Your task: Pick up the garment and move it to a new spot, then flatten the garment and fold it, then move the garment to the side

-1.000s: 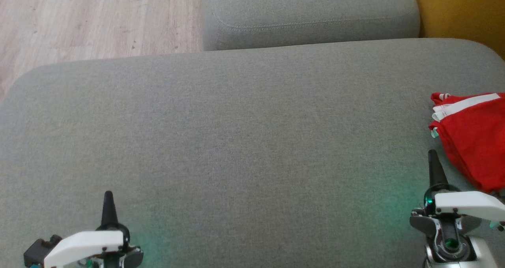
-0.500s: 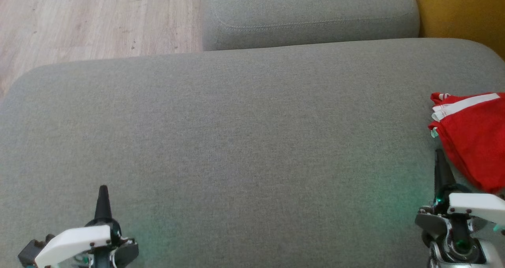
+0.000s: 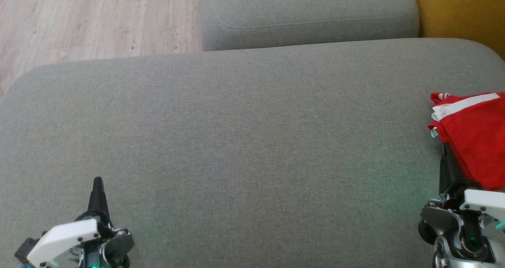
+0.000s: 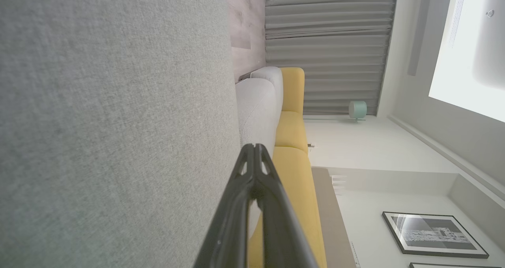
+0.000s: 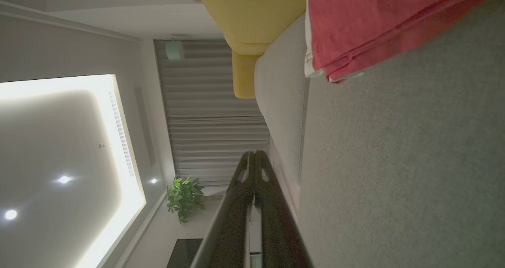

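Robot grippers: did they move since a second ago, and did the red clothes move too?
The left gripper slid a little left. The right gripper slid right, up beside the edge of the red garment. Both stayed shut and empty. The garment lay unmoved, folded at the right of the grey sofa cushion.

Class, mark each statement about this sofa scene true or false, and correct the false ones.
1. The red garment lies at the right side of the grey cushion. True.
2. The left gripper holds the garment. False: its jaws are shut on nothing, over bare cushion.
3. The garment carries white stripes. True.
4. The right gripper has its jaws wide open. False: they are shut, close beside the garment.
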You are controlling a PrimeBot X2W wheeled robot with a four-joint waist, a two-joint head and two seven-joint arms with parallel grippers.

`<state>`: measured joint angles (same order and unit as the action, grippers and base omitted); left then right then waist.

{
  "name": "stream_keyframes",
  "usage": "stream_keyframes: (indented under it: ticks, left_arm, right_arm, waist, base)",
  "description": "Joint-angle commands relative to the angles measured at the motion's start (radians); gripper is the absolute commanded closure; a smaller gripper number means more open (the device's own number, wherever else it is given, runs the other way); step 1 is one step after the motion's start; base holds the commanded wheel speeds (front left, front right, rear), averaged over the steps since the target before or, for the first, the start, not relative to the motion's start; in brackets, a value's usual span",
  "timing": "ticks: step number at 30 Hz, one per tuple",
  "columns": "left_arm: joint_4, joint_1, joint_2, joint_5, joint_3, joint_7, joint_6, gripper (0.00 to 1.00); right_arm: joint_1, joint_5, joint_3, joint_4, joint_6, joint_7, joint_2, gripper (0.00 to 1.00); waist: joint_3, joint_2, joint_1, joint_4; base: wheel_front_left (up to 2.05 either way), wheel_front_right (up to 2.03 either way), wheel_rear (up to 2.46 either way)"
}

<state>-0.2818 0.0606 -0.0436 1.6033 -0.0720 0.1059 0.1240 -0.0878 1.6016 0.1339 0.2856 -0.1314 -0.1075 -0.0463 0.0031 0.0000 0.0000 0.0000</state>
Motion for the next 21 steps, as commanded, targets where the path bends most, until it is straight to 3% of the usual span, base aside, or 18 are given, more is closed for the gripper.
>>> stream_keyframes:
  ticks: [1, 21]
  left_arm:
    - [0.036, 0.047, -0.007, 0.006, -0.042, 0.007, 0.007, 1.0]
    - [0.036, 0.047, -0.007, 0.006, -0.042, 0.007, 0.007, 1.0]
  right_arm:
    - [-0.02, 0.007, -0.02, -0.041, 0.001, -0.006, -0.004, 1.0]
    - [-0.02, 0.007, -0.02, -0.041, 0.001, -0.006, -0.004, 1.0]
  waist:
    - [0.0, 0.0, 0.0, 0.0]
    - [0.0, 0.0, 0.0, 0.0]
  base:
    - [0.0, 0.0, 0.0]
    - [0.0, 0.0, 0.0]
